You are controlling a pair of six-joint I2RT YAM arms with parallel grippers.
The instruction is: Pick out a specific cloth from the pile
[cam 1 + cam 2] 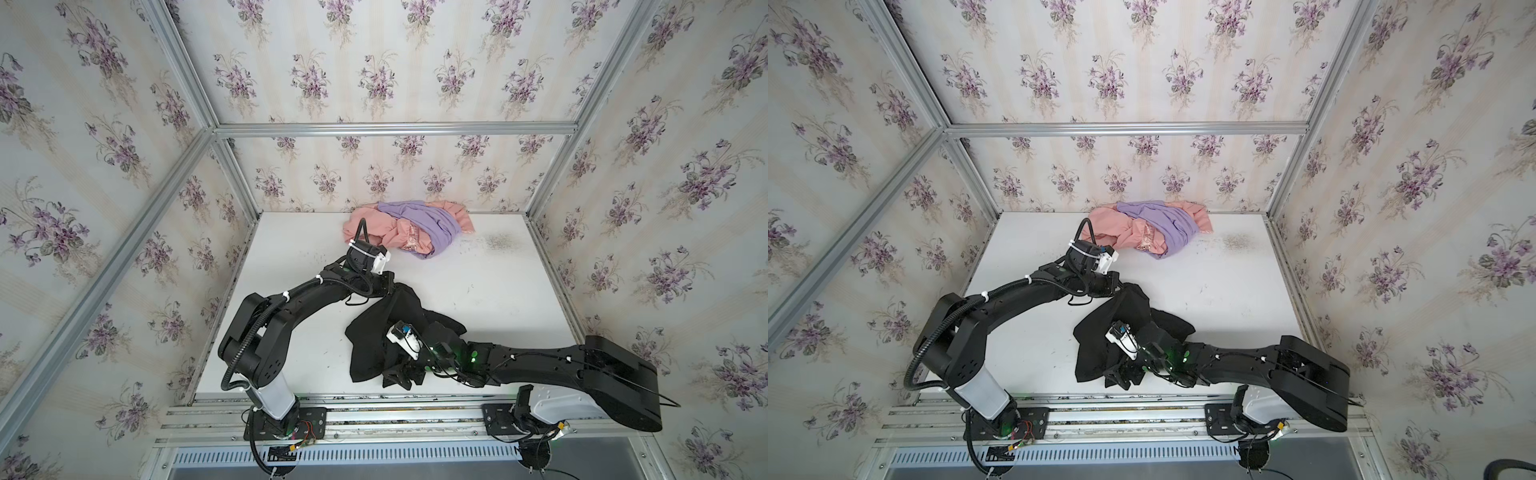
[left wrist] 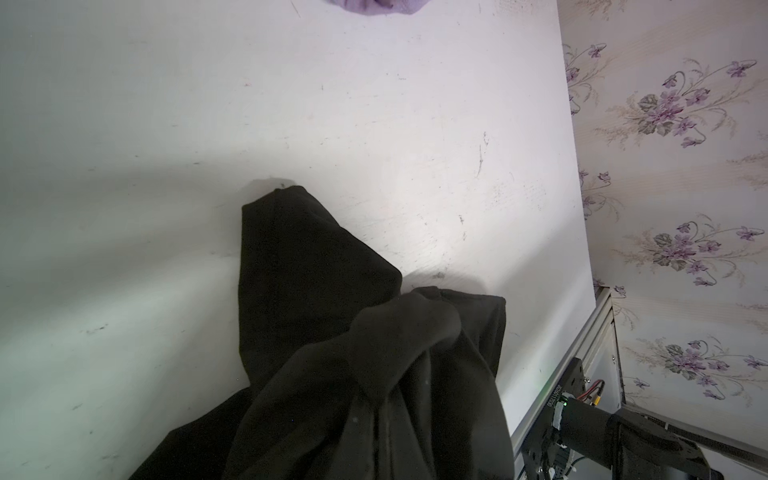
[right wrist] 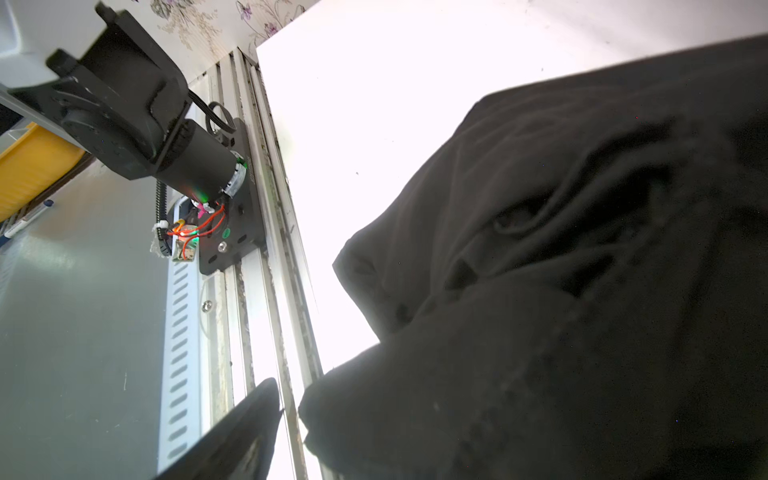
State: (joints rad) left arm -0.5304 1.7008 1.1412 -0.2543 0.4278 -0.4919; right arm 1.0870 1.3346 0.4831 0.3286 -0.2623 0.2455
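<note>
Near the front edge of the white desk, the right gripper sits low among folds of the black cloth; whether it grips cannot be told. The cloth lies on the desk's front half, bunched and about as wide as it is deep. The left gripper, clenched on the narrow far end, lifts it, probably to draw it clear. The pink and purple pile rests well apart at the back edge.
</note>
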